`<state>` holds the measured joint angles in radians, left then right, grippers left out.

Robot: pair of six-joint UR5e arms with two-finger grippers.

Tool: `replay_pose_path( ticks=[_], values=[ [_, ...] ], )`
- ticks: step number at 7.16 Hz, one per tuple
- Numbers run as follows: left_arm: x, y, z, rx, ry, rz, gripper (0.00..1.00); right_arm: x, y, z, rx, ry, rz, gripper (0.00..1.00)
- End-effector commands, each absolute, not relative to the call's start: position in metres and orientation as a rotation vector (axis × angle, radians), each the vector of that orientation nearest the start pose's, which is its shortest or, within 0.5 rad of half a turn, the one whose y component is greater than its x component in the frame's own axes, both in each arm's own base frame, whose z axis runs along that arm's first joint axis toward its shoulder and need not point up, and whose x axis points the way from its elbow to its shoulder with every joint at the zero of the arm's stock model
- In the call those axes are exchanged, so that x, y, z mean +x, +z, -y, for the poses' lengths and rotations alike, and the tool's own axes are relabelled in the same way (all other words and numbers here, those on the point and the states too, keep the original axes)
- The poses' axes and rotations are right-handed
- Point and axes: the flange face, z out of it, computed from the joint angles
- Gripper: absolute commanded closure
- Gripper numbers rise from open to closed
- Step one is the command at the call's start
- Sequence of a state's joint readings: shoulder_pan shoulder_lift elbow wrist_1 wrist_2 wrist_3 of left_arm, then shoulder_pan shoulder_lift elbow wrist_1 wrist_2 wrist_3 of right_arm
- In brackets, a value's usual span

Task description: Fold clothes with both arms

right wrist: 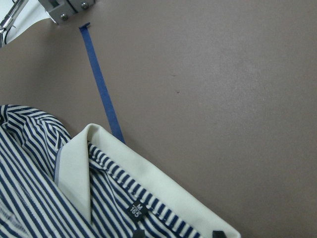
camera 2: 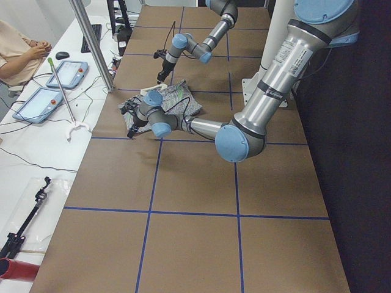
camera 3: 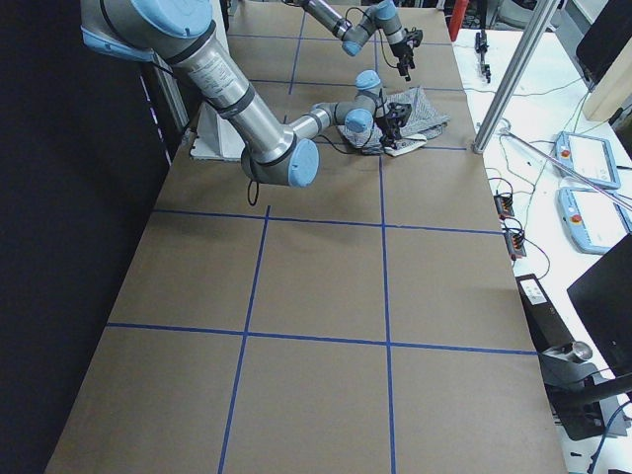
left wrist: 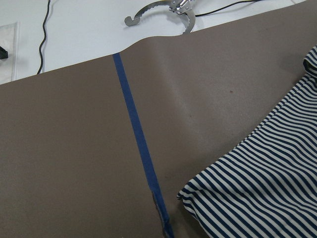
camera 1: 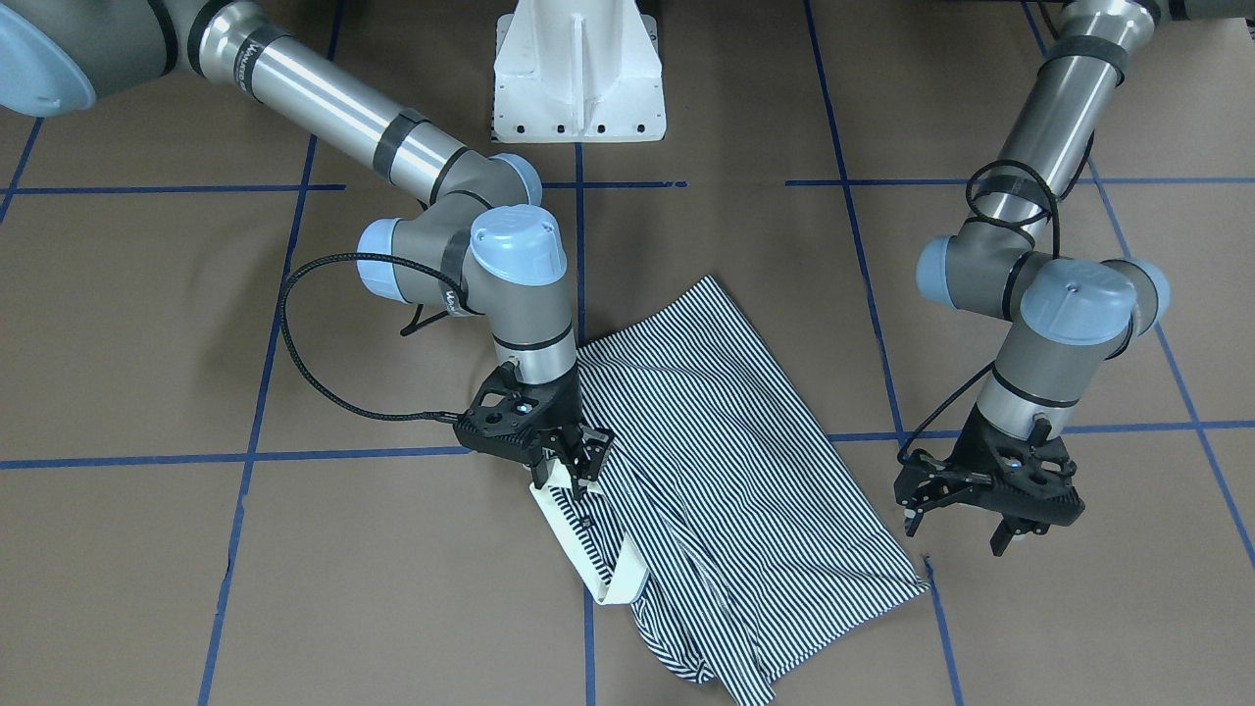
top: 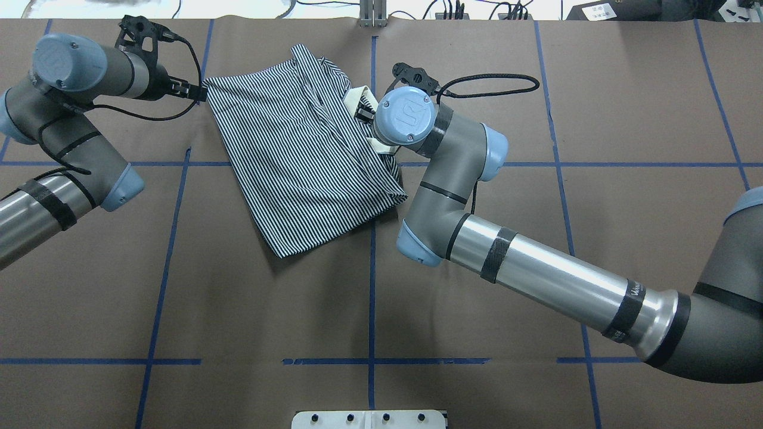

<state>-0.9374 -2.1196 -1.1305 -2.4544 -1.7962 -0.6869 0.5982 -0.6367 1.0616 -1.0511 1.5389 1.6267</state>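
The striped polo shirt lies partly folded on the brown table, its cream collar toward the operators' side. My right gripper hovers right over the collar. It is open, the jaws partly apart, with two dark fingertips showing, one just below the neck label and one to its right. My left gripper stands wide open just off the shirt's hem corner and holds nothing. No fingers show in the left wrist view.
The white pedestal base stands at the robot's side of the table. Blue tape lines grid the brown surface. Past the far edge lies a white desk with cables, a metal hook, tablets and a seated person.
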Motion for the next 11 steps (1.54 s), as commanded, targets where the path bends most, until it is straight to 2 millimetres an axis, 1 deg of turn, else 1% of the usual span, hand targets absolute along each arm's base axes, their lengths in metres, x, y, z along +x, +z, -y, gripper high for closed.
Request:
replay_pose_path(
  ticks=[1, 3, 5, 8, 9, 10, 11],
  values=[
    [0.353, 0.452, 0.6682, 0.652, 0.06, -0.77, 0.0, -0.6214, 0.2423, 0.5836, 0.287, 0.614, 0.886, 0.45],
    [0.354, 0.452, 0.6677, 0.652, 0.061, -0.769, 0.0, -0.6212, 0.2438, 0.5835, 0.303, 0.569, 0.858, 0.43],
    [0.354, 0.452, 0.6677, 0.653, 0.061, -0.769, 0.0, -0.6208, 0.2438, 0.583, 0.303, 0.566, 0.858, 0.43],
    [0.3548, 0.4512, 0.6672, 0.653, 0.06, -0.77, 0.0, -0.6222, 0.2492, 0.5808, 0.298, 0.566, 0.851, 0.43],
    [0.3549, 0.452, 0.6673, 0.652, 0.06, -0.769, 0.0, -0.6221, 0.2461, 0.581, 0.297, 0.574, 0.855, 0.62],
    [0.3548, 0.4512, 0.6672, 0.653, 0.06, -0.77, 0.0, -0.6218, 0.2468, 0.5808, 0.296, 0.576, 0.854, 1.0],
    [0.3548, 0.451, 0.6672, 0.654, 0.057, -0.772, 0.0, -0.6206, 0.2461, 0.5813, 0.296, 0.573, 0.851, 1.0]
  ],
)
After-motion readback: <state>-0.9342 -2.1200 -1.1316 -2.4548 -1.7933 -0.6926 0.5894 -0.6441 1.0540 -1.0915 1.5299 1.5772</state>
